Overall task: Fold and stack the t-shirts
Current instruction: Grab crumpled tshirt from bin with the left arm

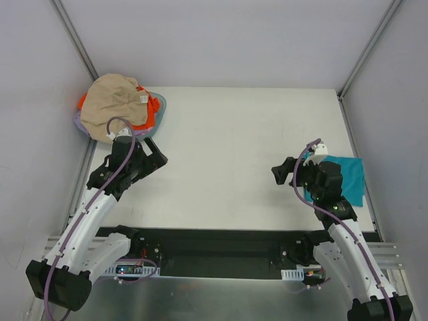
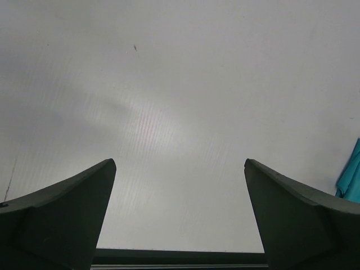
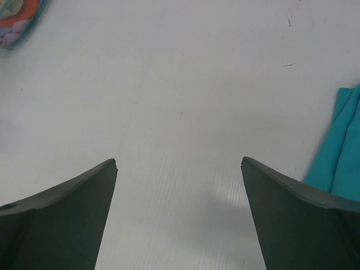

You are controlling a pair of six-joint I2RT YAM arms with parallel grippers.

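Left hand (image 2: 180, 161) spread, empty | right hand (image 3: 179, 160) spread, empty | teal t-shirt (image 1: 351, 177) folded, axis unclear | tan t-shirt (image 1: 114, 103) crumpled

Brightness: all three views are bright and even; the white table (image 1: 247, 147) reads clean, not blown out.
Light source: diffuse, from overhead.
Shadows: soft and faint, close under the arms (image 1: 93, 207); a dim grey patch lies on the table in the right wrist view.
Glare: a mild pale sheen sits mid-table in the left wrist view.
Focus: the top view is sharp; the dark fingers (image 2: 62, 219) close to each wrist lens look soft-edged.
Distortion: the frame rails (image 1: 75, 33) splay outward in the top view.
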